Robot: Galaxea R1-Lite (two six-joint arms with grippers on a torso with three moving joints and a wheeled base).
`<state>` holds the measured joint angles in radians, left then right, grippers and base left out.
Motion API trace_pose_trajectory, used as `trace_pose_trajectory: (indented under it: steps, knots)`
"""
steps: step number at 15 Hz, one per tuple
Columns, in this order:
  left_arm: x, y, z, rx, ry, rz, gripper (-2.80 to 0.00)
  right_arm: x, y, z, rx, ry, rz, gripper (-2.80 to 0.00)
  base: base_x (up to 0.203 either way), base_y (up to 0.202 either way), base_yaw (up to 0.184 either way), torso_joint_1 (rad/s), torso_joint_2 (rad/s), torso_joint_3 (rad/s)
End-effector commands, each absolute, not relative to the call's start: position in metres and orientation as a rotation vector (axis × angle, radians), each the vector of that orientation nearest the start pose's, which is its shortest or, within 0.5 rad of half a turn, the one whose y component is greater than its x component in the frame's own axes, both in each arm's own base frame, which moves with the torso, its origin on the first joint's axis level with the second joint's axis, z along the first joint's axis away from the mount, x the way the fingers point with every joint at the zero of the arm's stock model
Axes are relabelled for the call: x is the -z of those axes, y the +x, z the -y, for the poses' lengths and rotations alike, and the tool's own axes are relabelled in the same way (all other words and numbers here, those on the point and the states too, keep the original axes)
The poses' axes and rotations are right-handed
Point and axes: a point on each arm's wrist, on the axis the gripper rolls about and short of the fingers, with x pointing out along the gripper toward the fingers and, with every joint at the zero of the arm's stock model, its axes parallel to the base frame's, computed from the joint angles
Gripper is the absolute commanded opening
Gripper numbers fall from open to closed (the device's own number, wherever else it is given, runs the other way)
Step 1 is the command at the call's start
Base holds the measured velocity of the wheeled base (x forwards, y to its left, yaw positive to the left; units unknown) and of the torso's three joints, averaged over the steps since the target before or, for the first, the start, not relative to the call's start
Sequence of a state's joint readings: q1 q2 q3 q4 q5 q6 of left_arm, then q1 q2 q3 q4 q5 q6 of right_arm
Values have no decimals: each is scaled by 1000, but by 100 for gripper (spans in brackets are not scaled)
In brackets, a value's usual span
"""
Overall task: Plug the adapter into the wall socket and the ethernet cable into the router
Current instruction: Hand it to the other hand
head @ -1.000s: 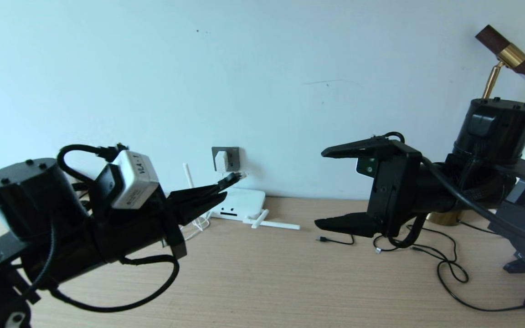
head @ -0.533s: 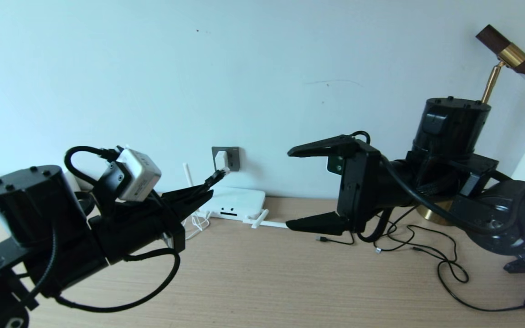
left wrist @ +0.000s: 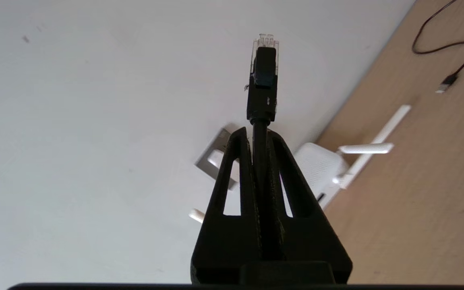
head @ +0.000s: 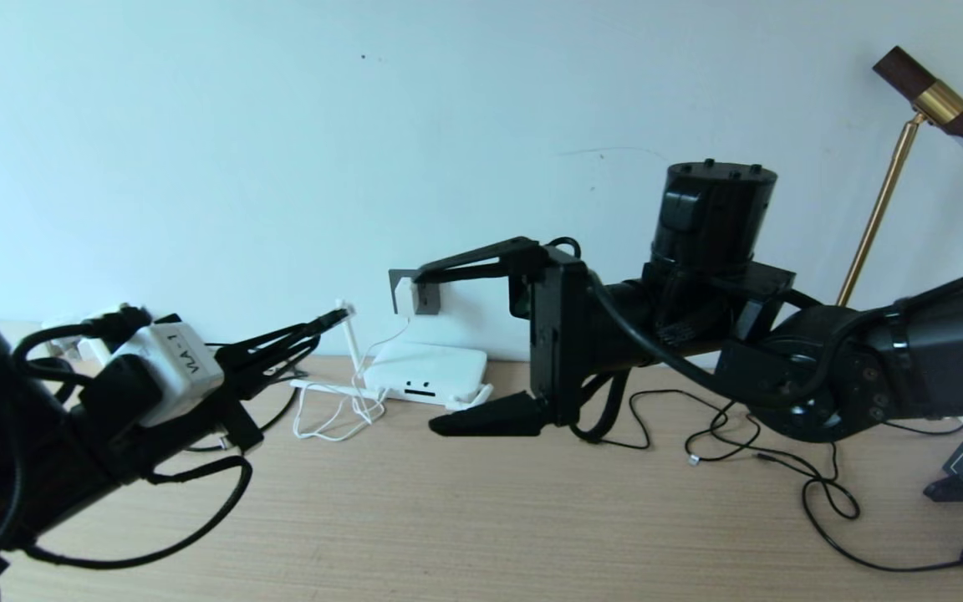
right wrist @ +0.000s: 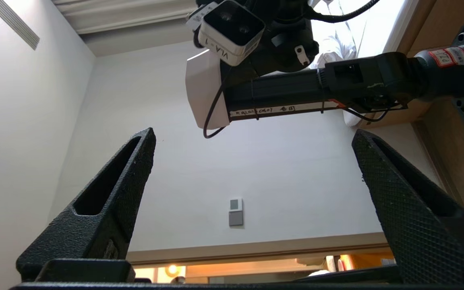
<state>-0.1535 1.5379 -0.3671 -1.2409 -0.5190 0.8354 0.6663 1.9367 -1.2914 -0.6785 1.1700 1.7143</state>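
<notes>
You have the first half done, as far as the head view shows: the adapter [head: 404, 294] sits in the socket [head: 415, 291] on the wall, its thin white cord [head: 339, 410] trailing down in loops to the desk [head: 481, 518]. The second half is still open — the ethernet cable [left wrist: 262, 80] is not yet in the router [head: 427, 375].

Start with the router. It lies flat at the back edge of the desk, against the wall and just below the socket, one antenna [head: 351, 343] standing up on its left side. The dark slots on its front edge face you and look unoccupied, though they are too small to be sure.

Your right gripper [head: 448, 347] is spread wide and holds nothing. In the head view its upper finger crosses in front of the socket and its lower finger sits just right of the router; whether either touches anything you cannot tell from here. The right wrist view looks across at the room and your left arm, not at the work.

Your left gripper [left wrist: 259, 141] is clenched on the cable, just behind its plug, so the clear clip end sticks out past the fingertips. In the head view that plug [head: 333, 318] hangs above the desk, left of the router and near the antenna tip — higher than the ports and off to their left. You will probably need to bring it down and to the right, then line it up with a slot.
</notes>
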Motion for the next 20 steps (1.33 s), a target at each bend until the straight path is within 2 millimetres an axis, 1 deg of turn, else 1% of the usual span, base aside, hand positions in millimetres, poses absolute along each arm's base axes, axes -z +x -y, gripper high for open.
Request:
trace_pose_trajectory:
  steps: [1, 2, 4, 8, 10, 12, 14, 16, 17, 20]
  knots:
    - [-181, 226, 42, 590, 872, 403, -280, -228, 297, -265, -1335, 1159, -1531, 0, 0, 0, 0, 0, 0, 0]
    - [-185, 226, 43, 618, 894, 449, -280, -226, 303, -271, -1327, 1167, -1542, 0, 0, 0, 0, 0, 0, 0]
    - [-189, 221, 44, 653, 953, 517, -280, -224, 317, -282, -1313, 1183, -1558, 0, 0, 0, 0, 0, 0, 0]
    - [-187, 219, 44, 655, 986, 535, -280, -220, 324, -289, -1299, 1190, -1578, 0, 0, 0, 0, 0, 0, 0]
    - [-182, 214, 44, 657, 1020, 535, -280, -220, 329, -292, -1292, 1199, -1586, 0, 0, 0, 0, 0, 0, 0]
    - [-173, 210, 43, 672, 1049, 515, -280, -220, 328, -292, -1279, 1211, -1601, 0, 0, 0, 0, 0, 0, 0]
    - [-179, 216, 45, 664, 1099, 561, -280, -219, 327, -290, -1259, 1226, -1613, 0, 0, 0, 0, 0, 0, 0]
    - [-174, 225, 52, 692, 1134, 576, -280, -219, 325, -285, -1245, 1234, -1618, 0, 0, 0, 0, 0, 0, 0]
    - [-171, 226, 57, 713, 1150, 580, -280, -218, 323, -284, -1239, 1235, -1622, 0, 0, 0, 0, 0, 0, 0]
    - [-176, 232, 64, 726, 1238, 616, -280, -215, 327, -280, -1221, 1247, -1618, 0, 0, 0, 0, 0, 0, 0]
